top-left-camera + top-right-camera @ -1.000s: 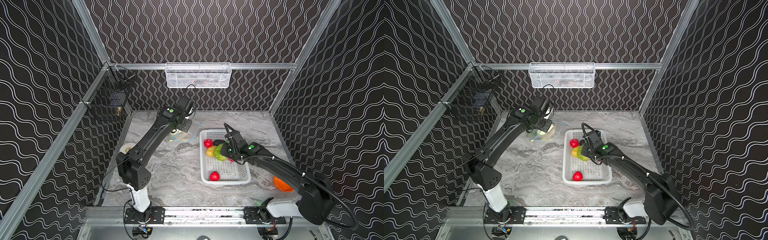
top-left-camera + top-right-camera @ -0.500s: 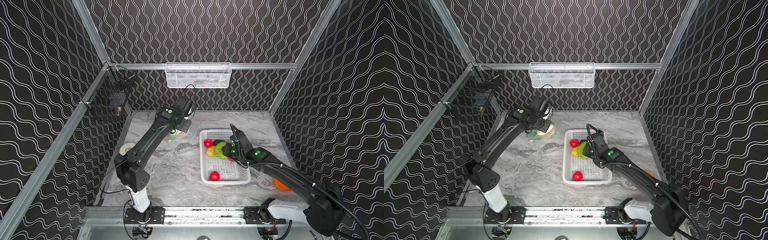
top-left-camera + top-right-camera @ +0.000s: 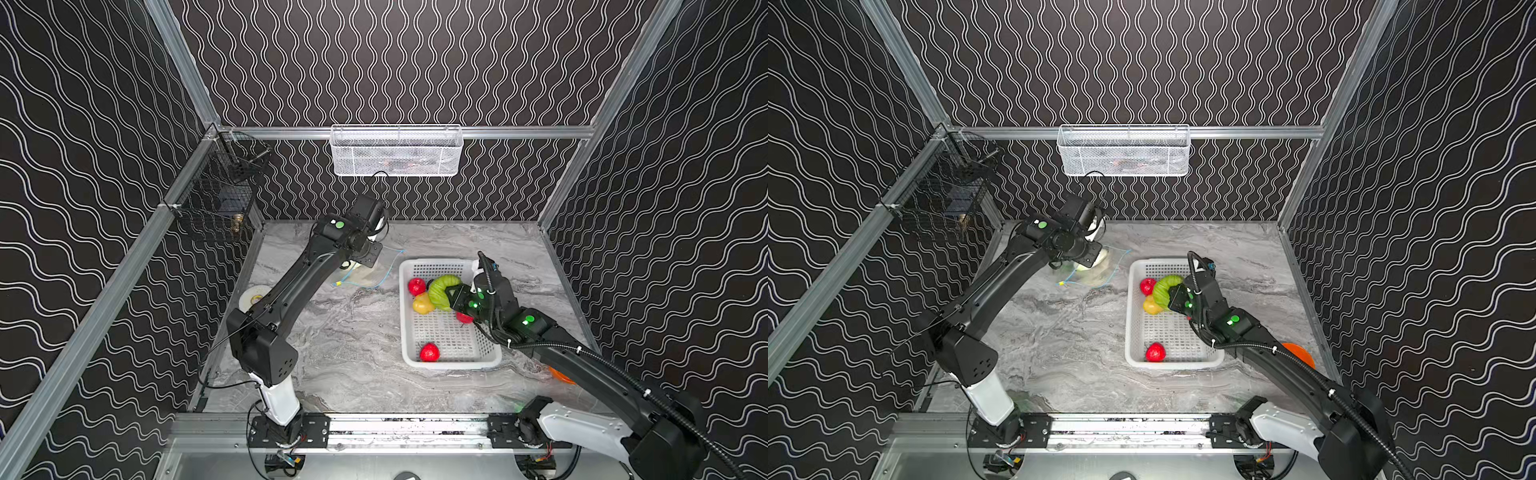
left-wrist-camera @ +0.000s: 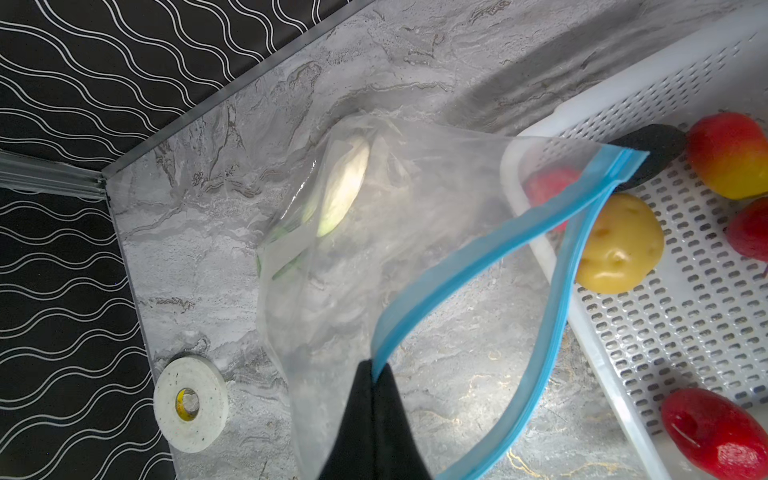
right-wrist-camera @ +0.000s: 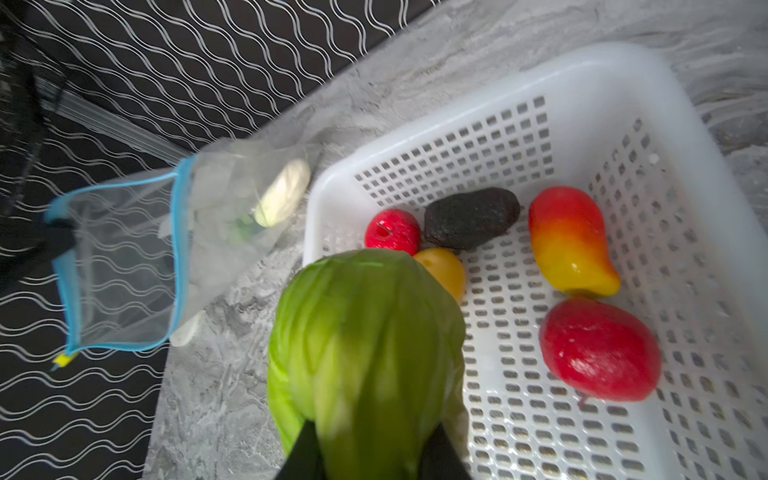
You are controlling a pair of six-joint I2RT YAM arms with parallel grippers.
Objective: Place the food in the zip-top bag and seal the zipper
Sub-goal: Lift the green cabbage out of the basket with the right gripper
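Trouble may come if the big green cabbage (image 5: 365, 324), gripped by the partly closed right claw (image 5: 370, 453) over the white basket (image 5: 582, 66), bumps the floppy zip-top bag (image 4: 395, 199), which the shut left claw (image 4: 376, 376) holds up by its blue zipper (image 4: 457, 268) beside the basket; the bag holds a white radish (image 4: 347, 187), the basket red, yellow and dark food (image 5: 598, 353).

Light falls bright and even from above in both top views, sharp across the frame, leaving only soft shadows of my arms on the marble table (image 3: 353, 340). My wrist views are softer. The cabbage (image 5: 365, 332) in my right gripper (image 5: 370, 438) is smeared, its near end in shadow; the basket (image 5: 602, 62) rim blows out white. The zip-top bag (image 4: 374, 249) carries hazy glare, blurred close to the lens.
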